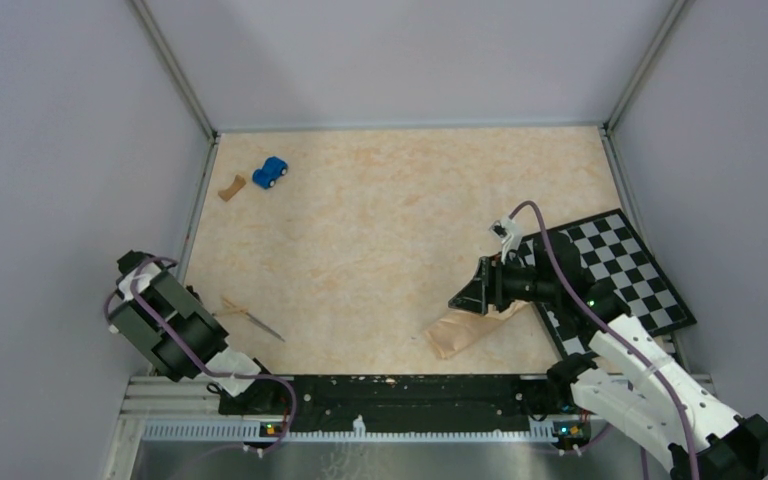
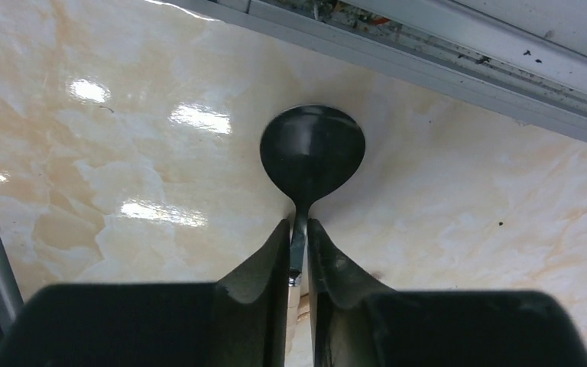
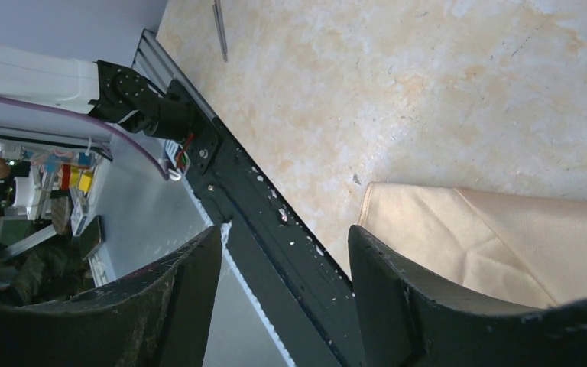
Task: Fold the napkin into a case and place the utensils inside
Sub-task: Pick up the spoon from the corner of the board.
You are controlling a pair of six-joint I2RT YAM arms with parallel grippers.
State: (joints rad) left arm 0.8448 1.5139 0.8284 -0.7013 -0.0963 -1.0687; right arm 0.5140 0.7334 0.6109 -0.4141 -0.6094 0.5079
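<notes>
Marbled tabletop [image 1: 380, 200], left gripper [image 2: 298, 252] pinching spoon [image 2: 312, 149] handle — right gripper [image 3: 283, 237] agape by napkin [image 3: 458, 237]

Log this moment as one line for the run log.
left pincer: shut on spoon handle | right pincer: open, at edge of folded napkin | another utensil: lying on table

— What sort of place have they put you in?
— You're in a robotics lab cell. Plain grey panels [image 1: 60, 120] on aluminium posts [image 1: 172, 65] wall in your table [image 1: 380, 220], and a checkerboard [image 1: 640, 262] lies at the right of the top view.
— And outside it?
— At the left edge of your right wrist view there is a cluttered bench [image 3: 53, 176] of gear.
</notes>
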